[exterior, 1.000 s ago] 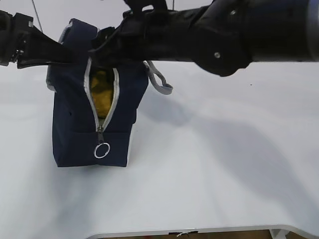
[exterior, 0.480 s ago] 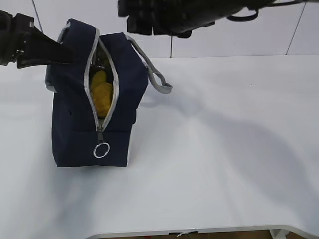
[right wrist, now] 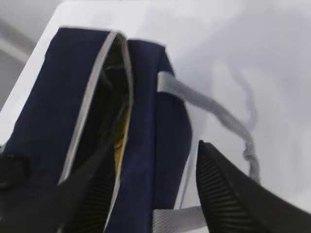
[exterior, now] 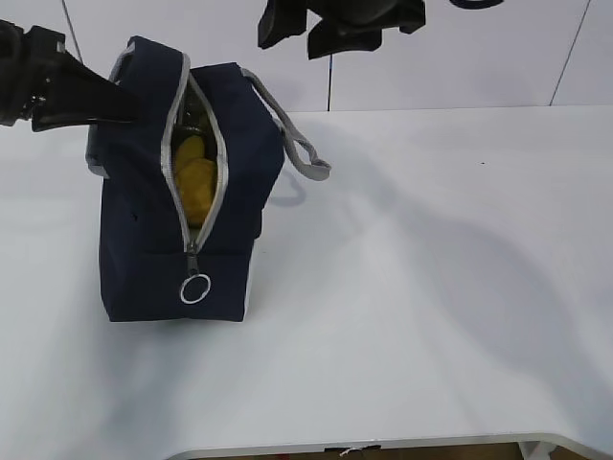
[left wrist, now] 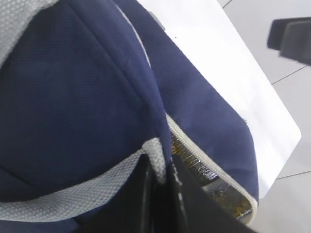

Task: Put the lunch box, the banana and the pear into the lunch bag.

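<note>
On table (exterior: 431,287), bag (exterior: 144,240) upright, zip parted, yellow fruit (exterior: 194,182) inside, left gripper (exterior: 115,101) clenched on its top edge, right gripper (exterior: 340,24) spread above, empty, no legible writing

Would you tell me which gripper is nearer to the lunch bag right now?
Left. The left gripper is shut on the lunch bag at its top left edge, holding it open. The right gripper hangs open above the bag's right side, touching nothing.
</note>
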`<act>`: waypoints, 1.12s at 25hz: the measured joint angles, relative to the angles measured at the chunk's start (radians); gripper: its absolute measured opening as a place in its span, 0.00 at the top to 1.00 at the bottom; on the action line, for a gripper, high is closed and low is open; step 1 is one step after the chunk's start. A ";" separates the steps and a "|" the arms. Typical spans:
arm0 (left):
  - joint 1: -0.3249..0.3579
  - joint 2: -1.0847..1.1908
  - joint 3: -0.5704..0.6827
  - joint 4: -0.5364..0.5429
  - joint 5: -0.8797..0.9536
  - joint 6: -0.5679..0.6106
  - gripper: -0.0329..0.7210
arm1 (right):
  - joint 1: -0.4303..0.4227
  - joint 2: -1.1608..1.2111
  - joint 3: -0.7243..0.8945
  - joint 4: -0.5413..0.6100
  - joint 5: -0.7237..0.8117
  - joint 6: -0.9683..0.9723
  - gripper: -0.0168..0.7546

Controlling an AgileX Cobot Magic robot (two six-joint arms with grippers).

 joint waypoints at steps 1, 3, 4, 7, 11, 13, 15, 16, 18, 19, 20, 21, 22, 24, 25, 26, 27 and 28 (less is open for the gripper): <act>0.000 0.000 0.000 0.000 0.000 0.000 0.95 | -0.003 0.017 -0.021 0.033 0.035 -0.031 0.40; 0.000 0.000 0.000 0.000 0.000 0.000 0.95 | -0.011 0.049 -0.068 0.090 0.088 -0.090 0.40; 0.000 0.000 0.000 0.000 0.000 0.000 0.95 | -0.016 0.067 -0.089 0.104 0.110 -0.105 0.40; 0.000 0.000 0.000 0.000 0.000 0.000 0.95 | -0.023 0.113 -0.138 0.136 0.161 -0.132 0.40; 0.000 0.000 0.000 0.000 0.000 0.000 0.95 | -0.026 0.154 -0.180 0.177 0.202 -0.187 0.40; 0.000 0.000 0.000 0.000 0.000 0.000 0.95 | -0.026 0.166 -0.184 0.181 0.210 -0.195 0.40; 0.000 0.000 0.000 0.000 0.000 0.000 0.95 | -0.026 0.176 -0.184 0.186 0.212 -0.205 0.41; 0.000 0.000 0.000 0.000 0.000 0.000 0.95 | -0.026 0.184 -0.184 0.186 0.212 -0.210 0.41; 0.000 0.000 0.000 0.000 0.000 0.000 0.95 | -0.026 0.203 -0.184 0.190 0.212 -0.222 0.41; 0.000 0.000 0.000 0.000 0.000 0.000 0.95 | -0.026 0.210 -0.184 0.194 0.212 -0.229 0.41; 0.000 0.000 0.000 0.000 0.000 0.000 0.95 | -0.026 0.218 -0.184 0.202 0.212 -0.240 0.41; 0.000 0.000 0.000 0.000 0.000 0.000 0.95 | -0.026 0.225 -0.184 0.207 0.212 -0.248 0.41; 0.000 0.000 0.000 0.000 0.000 0.000 0.95 | -0.026 0.229 -0.184 0.212 0.209 -0.250 0.41; 0.000 0.000 0.000 0.000 -0.002 0.000 0.95 | -0.026 0.231 -0.184 0.215 0.199 -0.257 0.42; 0.000 0.000 0.000 0.000 -0.002 0.000 0.95 | -0.026 0.231 -0.184 0.217 0.191 -0.259 0.44; 0.000 0.000 0.000 0.000 -0.002 0.000 0.95 | -0.026 0.231 -0.184 0.217 0.183 -0.261 0.48; 0.000 0.000 0.000 0.000 -0.002 0.000 0.95 | -0.026 0.231 -0.184 0.217 0.179 -0.263 0.53; 0.000 0.000 0.000 0.000 -0.002 0.000 0.95 | -0.026 0.231 -0.184 0.219 0.178 -0.263 0.59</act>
